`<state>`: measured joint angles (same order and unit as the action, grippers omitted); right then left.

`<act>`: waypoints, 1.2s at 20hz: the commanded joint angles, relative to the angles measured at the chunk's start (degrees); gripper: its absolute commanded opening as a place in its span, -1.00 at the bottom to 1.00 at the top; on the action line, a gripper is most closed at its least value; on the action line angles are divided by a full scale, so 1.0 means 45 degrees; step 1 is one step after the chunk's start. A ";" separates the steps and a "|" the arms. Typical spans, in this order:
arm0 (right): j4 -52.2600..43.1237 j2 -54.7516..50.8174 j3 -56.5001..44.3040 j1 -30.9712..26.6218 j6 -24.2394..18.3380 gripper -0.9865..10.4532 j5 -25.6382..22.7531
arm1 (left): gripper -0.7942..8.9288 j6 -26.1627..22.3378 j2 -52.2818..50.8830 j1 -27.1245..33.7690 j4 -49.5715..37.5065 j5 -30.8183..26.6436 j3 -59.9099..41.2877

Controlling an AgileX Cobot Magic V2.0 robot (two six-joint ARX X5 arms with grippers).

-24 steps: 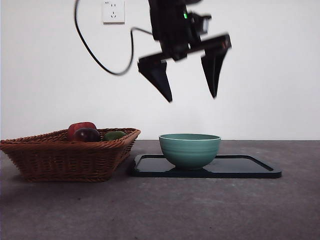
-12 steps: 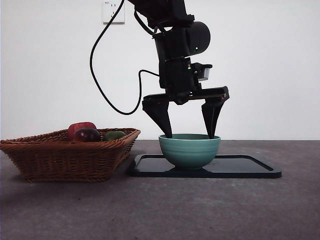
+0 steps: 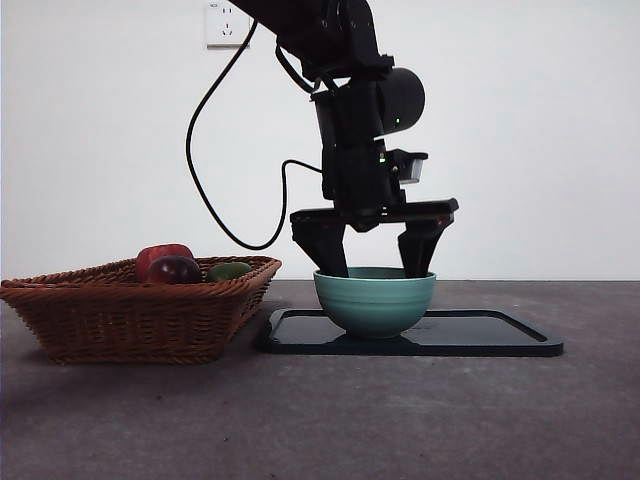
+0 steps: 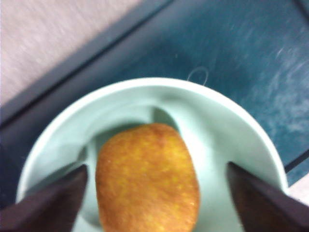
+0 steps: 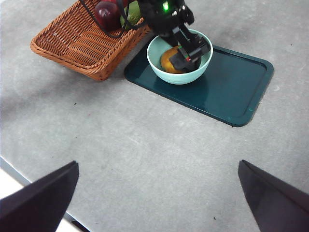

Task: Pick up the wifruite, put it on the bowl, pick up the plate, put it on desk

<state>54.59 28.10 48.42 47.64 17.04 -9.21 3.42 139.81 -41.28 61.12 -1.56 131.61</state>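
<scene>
My left end effector [image 3: 374, 268] is down in the bowl [image 3: 375, 302], jaws spread wide with one tip near each side of the rim. The wifruite [image 4: 147, 177] lies on the bowl's floor between them, and in my left wrist view neither jaw touches it: there is pale bowl showing on both sides of the fruit. I judge the wide spread is there so the jaws can close on the fruit and I can lift it out.

The bowl stands on the tray [image 3: 500, 340], toward the end nearest the basket [image 3: 130, 315], and the tray lies flat on the tabletop [image 3: 320, 420]. With the fruit not yet gripped, I read the first part of the task as still under way; the carrying piece comes later, and the bowl on top of it makes that lift one to do level.

My right end effector [image 5: 157, 193] hangs high above the tabletop, well apart from everything, jaws wide and empty. From there it sees the whole scene: the basket holds two red fruits [image 5: 108, 13] and a green one [image 5: 133, 12], left alone since they are not wanted.
</scene>
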 commanded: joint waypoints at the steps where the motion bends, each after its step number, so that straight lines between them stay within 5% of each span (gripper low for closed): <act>1: -0.0126 0.0024 0.0073 0.0136 0.0214 0.27 -0.0053 | -0.01 -0.0257 0.0491 -0.0126 0.0005 -0.0034 0.0335; 16: -0.0121 0.0029 0.0073 0.0136 0.0219 0.27 0.0044 | -0.28 -0.0335 0.0612 -0.0058 0.0316 -0.0039 0.0597; 24: -0.0126 0.0024 0.0073 0.0136 0.0223 0.27 0.0044 | -0.28 -0.0437 0.0607 -0.0005 0.2229 -0.0039 0.3478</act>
<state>54.59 28.10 48.42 47.64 17.06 -9.04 2.20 141.01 -41.10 71.26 -1.56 145.18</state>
